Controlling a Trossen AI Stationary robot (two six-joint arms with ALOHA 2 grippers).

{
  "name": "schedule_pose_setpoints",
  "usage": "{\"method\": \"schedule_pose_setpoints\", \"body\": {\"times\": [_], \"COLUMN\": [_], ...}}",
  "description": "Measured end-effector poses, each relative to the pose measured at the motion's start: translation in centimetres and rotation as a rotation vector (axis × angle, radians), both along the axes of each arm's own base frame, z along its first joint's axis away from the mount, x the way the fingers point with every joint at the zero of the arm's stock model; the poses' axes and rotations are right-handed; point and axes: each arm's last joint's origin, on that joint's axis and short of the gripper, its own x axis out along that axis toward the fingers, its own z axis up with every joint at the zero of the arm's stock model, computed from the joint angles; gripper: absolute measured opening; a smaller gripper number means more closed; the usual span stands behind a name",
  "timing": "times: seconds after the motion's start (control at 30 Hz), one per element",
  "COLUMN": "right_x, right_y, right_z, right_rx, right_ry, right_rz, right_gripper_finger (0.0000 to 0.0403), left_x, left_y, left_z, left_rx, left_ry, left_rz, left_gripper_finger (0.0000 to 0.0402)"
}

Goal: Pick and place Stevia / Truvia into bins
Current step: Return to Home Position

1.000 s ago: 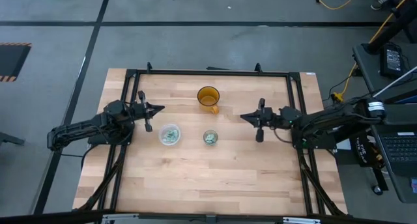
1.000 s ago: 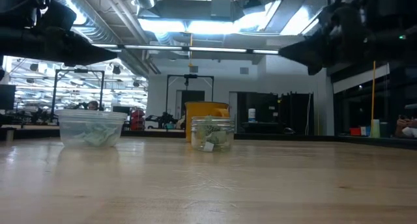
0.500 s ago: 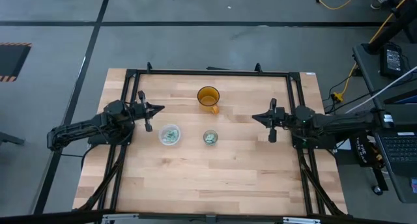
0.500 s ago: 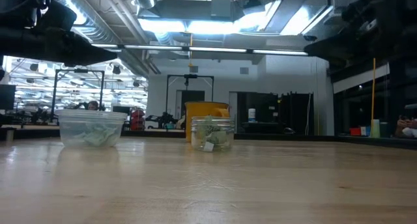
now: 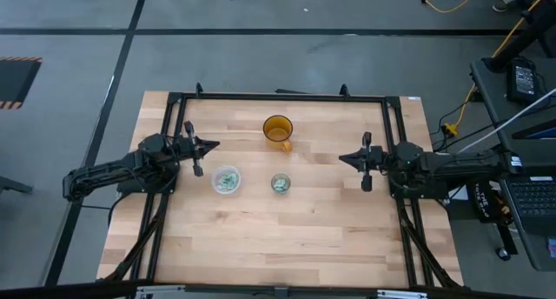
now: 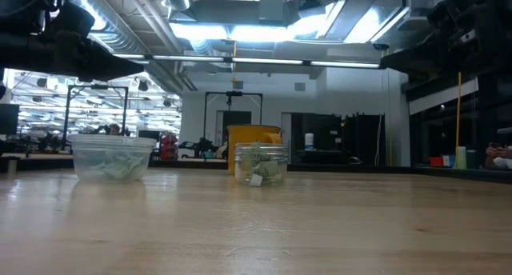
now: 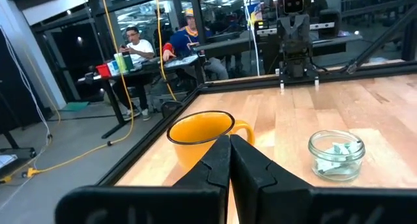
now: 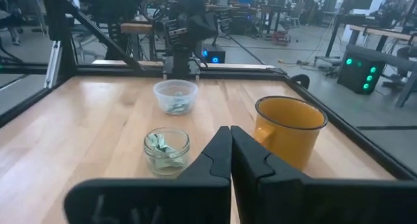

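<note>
Pale green and white sachets lie inside both bins. The clear shallow cup [image 5: 227, 179] [image 6: 112, 157] [image 8: 175, 96] stands left of the smaller clear jar-like cup [image 5: 280, 183] [image 6: 260, 164] [image 7: 336, 154] [image 8: 167, 150]. No loose sachet shows on the table. My left gripper [image 5: 214, 145] [image 7: 230, 143] hovers shut, up and left of the shallow cup. My right gripper [image 5: 341, 157] [image 8: 230, 134] hovers shut, well right of the small cup. Both hold nothing.
An amber-orange mug [image 5: 278, 130] [image 6: 254, 145] [image 7: 201, 137] [image 8: 288, 129] stands behind the two cups toward the far edge. A black frame [image 5: 278, 96] rims the table. Bare wood lies across the near half. People sit at desks beyond the table in the left wrist view.
My right gripper has drawn back toward the table's right edge, away from the small cup, staying shut. The left arm and the cups have kept still.
</note>
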Motion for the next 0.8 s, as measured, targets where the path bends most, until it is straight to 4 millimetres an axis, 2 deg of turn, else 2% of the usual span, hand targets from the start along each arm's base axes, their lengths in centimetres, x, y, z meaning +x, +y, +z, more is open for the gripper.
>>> {"method": "schedule_pose_setpoints", "body": {"times": [0.33, 0.8], "right_x": [-0.12, -0.22], "right_y": [0.00, 0.00], "right_z": [0.20, -0.45], "right_rx": [-0.023, 0.161], "right_ry": [-0.016, 0.030], "right_rz": [0.002, -0.012], "right_gripper_finger": [0.0000, 0.0001], "left_x": [-0.01, -0.01], "left_y": [0.03, 0.04], "left_z": [0.00, 0.00], "left_rx": [-0.047, -0.047], "left_ry": [-0.016, -0.016], "left_rz": [0.012, 0.015], "left_gripper_finger": [0.0002, 0.0002]}}
